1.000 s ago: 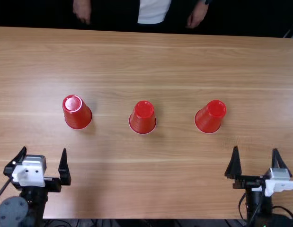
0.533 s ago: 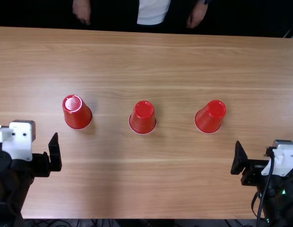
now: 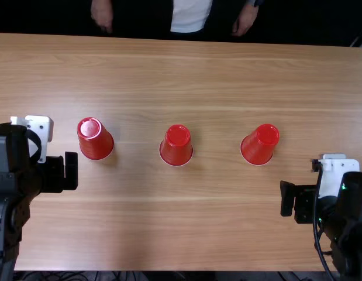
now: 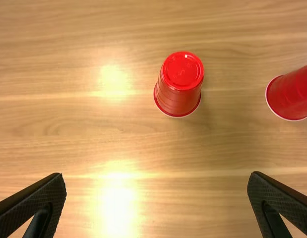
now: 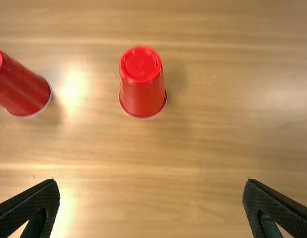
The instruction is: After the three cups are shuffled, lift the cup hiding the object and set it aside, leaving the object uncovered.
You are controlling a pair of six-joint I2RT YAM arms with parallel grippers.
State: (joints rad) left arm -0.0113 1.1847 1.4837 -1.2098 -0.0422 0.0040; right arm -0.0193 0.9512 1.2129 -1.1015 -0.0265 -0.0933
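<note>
Three red cups stand upside down in a row across the table: the left cup (image 3: 96, 139), the middle cup (image 3: 176, 145) and the right cup (image 3: 259, 144). No ball shows. My left arm (image 3: 28, 167) is beside the left cup, on its near left. In the left wrist view my left gripper (image 4: 154, 198) is open above the bare wood, short of the left cup (image 4: 179, 84), with the middle cup (image 4: 292, 94) at the edge. My right arm (image 3: 324, 196) stands near and right of the right cup. The right gripper (image 5: 151, 201) is open, short of the right cup (image 5: 142, 82).
The light wooden table (image 3: 181, 76) runs wide beyond the cups to its far edge. Gaps about a cup's width or more separate the cups. Bright lamp reflections lie on the wood in both wrist views.
The left arm has risen and moved forward from the near edge toward the cup row, and both grippers now tip downward. The three cups have not moved.
</note>
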